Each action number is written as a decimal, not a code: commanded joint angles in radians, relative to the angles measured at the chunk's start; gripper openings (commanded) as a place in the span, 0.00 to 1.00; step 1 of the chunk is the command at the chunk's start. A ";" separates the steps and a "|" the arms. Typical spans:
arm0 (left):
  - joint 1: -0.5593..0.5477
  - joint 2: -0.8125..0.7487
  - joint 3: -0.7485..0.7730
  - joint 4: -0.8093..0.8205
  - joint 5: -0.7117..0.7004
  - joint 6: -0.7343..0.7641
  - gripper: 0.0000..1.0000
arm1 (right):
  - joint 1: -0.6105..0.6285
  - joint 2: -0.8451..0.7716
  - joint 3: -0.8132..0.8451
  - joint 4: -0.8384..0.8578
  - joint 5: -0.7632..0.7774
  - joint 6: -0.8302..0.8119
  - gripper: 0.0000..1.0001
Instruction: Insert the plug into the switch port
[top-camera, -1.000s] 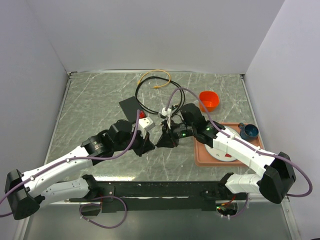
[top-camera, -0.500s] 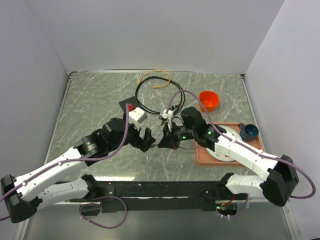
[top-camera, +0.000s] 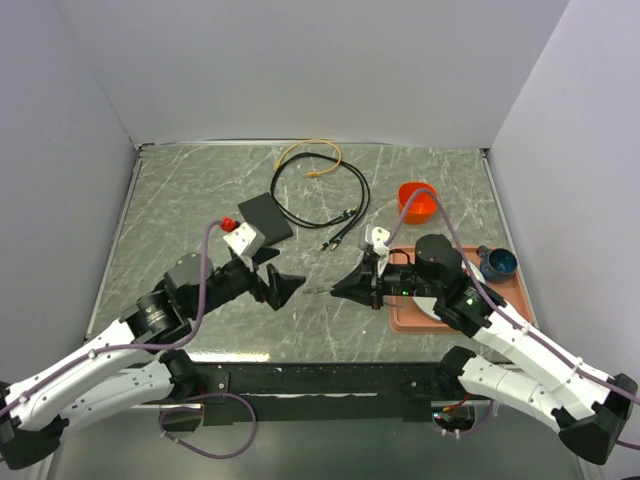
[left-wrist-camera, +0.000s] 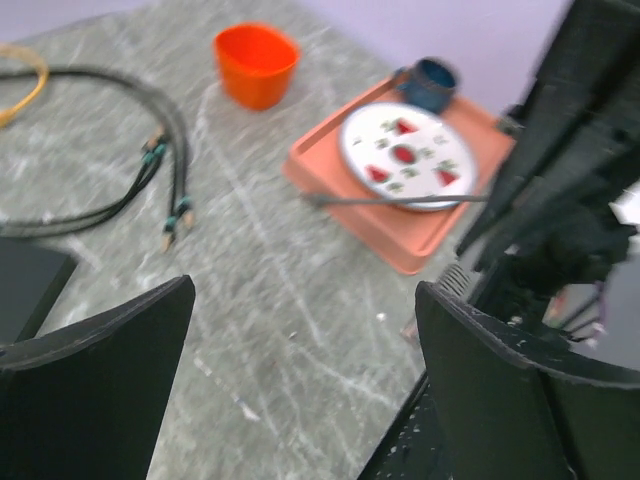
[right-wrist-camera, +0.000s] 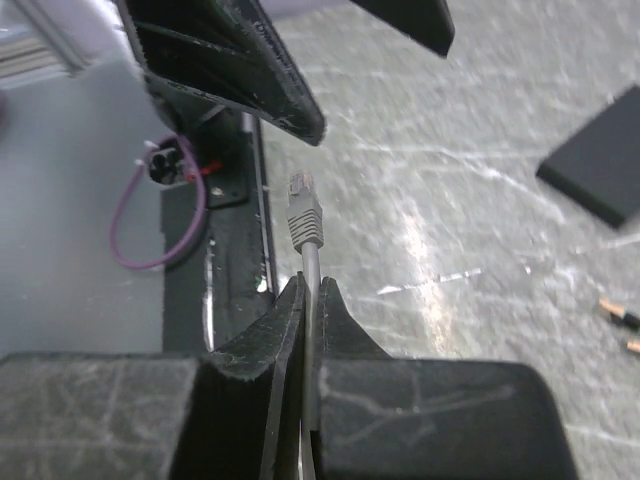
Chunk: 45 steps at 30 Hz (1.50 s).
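Matte-black switch (top-camera: 265, 215) lies untouched, upper centre of frame, on the marble worktop (top-camera: 180, 200). Left wrist view: left jaws spread wide, empty. Right wrist view: right jaws clench the grey cable (right-wrist-camera: 310, 265) just behind its plug (right-wrist-camera: 303, 208), mid-frame. It looks light, probably springy, best held that close.

Bare table (top-camera: 180, 200) lies open left of the switch (top-camera: 265, 214), but the black cable (top-camera: 366, 197) loops just to its right, the spread left gripper (top-camera: 277, 273) blocks its near side a narrow gap from the plug (top-camera: 312, 291) pinched in the right gripper (top-camera: 338, 290), and orange cup (top-camera: 417, 202) and tray (top-camera: 405, 318) crowd the right.
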<state>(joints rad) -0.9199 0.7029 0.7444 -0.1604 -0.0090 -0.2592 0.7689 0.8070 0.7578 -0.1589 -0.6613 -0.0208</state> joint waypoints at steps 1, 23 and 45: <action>0.001 -0.107 -0.043 0.145 0.153 0.041 0.98 | -0.003 -0.046 0.028 0.029 -0.072 -0.011 0.00; 0.000 0.049 0.000 0.185 0.422 0.066 0.61 | -0.013 -0.092 0.051 0.010 0.008 0.013 0.00; 0.000 0.148 0.053 0.136 0.486 0.063 0.01 | -0.017 -0.068 0.055 0.022 0.017 0.055 0.16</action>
<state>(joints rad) -0.9173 0.8150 0.7380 -0.0406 0.4446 -0.2020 0.7460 0.7292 0.7631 -0.1726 -0.6426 0.0189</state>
